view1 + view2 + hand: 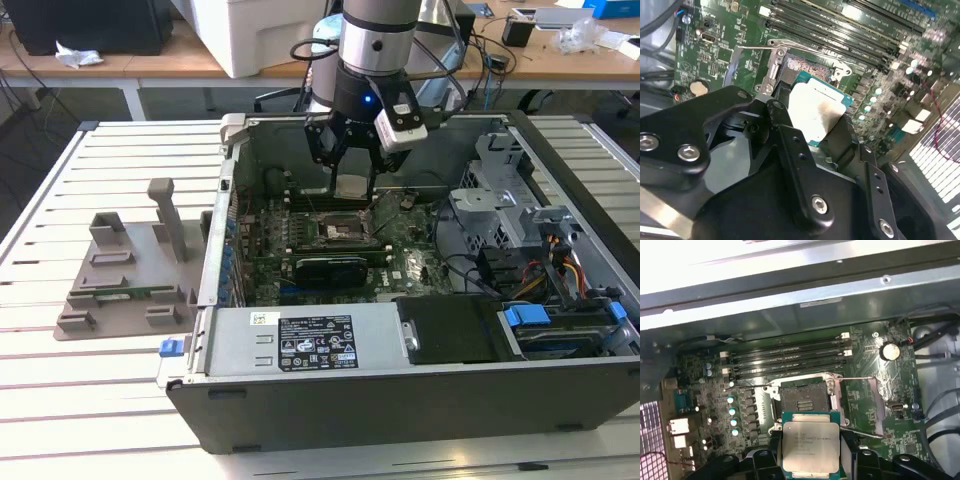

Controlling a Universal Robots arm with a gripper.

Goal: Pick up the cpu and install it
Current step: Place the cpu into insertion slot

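Writing first: the small flat square cpu with the silver-grey metal top [811, 447] carries several lines of fine dark print across its lid, plain in the first wrist view. In the exterior view a white-and-black sticker [315, 355] packed with print and symbols sits on the long silver power supply box [260, 345], along the near side of the open dark grey computer case [400, 410].

Now the black two-fingered gripper [350, 182]: it's down inside the case, jaws drawn in narrow and clamped on the cpu. In the second wrist view one black finger [782, 125] presses one edge of the chip and its partner presses the opposite edge, lid facing up.

The chip hangs over the green motherboard [410, 265], above the square processor socket [802, 402] and clear of it. The socket lies uncovered, its metal frame open and the thin wire lever [860, 378] swung out beside it. The black memory slots [790, 357] run just beyond the socket, and a round silver coin battery [890, 351] sits off to one side.

Outside the case, a grey plastic fixture [130, 270] rests on the white slatted table [100, 400].
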